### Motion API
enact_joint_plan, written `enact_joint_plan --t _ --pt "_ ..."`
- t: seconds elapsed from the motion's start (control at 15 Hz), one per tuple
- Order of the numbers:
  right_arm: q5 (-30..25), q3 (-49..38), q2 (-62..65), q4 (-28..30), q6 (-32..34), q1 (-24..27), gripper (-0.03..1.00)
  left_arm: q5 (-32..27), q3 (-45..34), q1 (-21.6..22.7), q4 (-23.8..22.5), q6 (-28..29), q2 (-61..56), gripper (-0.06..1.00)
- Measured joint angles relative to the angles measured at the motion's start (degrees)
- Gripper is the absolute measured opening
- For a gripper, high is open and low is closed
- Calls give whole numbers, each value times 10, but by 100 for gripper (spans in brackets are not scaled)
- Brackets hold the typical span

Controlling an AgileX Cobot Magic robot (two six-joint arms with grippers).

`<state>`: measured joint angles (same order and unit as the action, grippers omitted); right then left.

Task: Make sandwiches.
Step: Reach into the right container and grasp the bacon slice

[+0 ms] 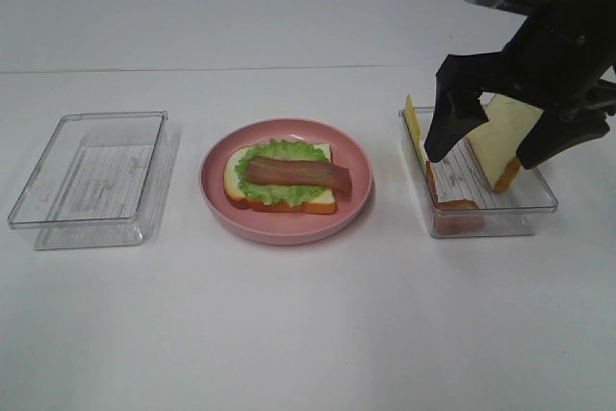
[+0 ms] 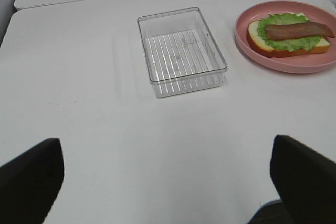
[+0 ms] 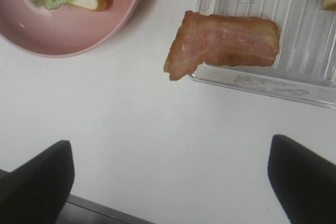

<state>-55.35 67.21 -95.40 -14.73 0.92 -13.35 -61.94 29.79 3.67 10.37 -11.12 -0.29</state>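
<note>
An open-faced sandwich (image 1: pixel 281 180) of bread, green lettuce and one bacon strip lies on the pink plate (image 1: pixel 356 190) at the table's middle; it also shows in the left wrist view (image 2: pixel 290 35). My right gripper (image 1: pixel 486 146) hangs open over the right clear tray (image 1: pixel 539 201), nothing between its fingers (image 3: pixel 170 182). In that tray a yellow cheese slice (image 1: pixel 414 122) leans on the left wall, a bread slice (image 1: pixel 505 132) leans at the right, and a bacon strip (image 3: pixel 226 43) droops over the front-left rim. My left gripper (image 2: pixel 168 182) is open over bare table.
An empty clear tray (image 1: pixel 96 180) stands left of the plate, also seen in the left wrist view (image 2: pixel 181 51). White tabletop stretches in front of the plate and trays. A table seam runs behind them.
</note>
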Motion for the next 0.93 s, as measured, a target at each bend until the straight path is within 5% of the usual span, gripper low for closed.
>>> enact_joint_plan --t 0.73,0.93 --pt "19 101 -195 9 -2 0 94 0 0 0 0 0 0 99" --pt "25 102 -200 18 -2 0 82 0 0 0 0 0 0 99"
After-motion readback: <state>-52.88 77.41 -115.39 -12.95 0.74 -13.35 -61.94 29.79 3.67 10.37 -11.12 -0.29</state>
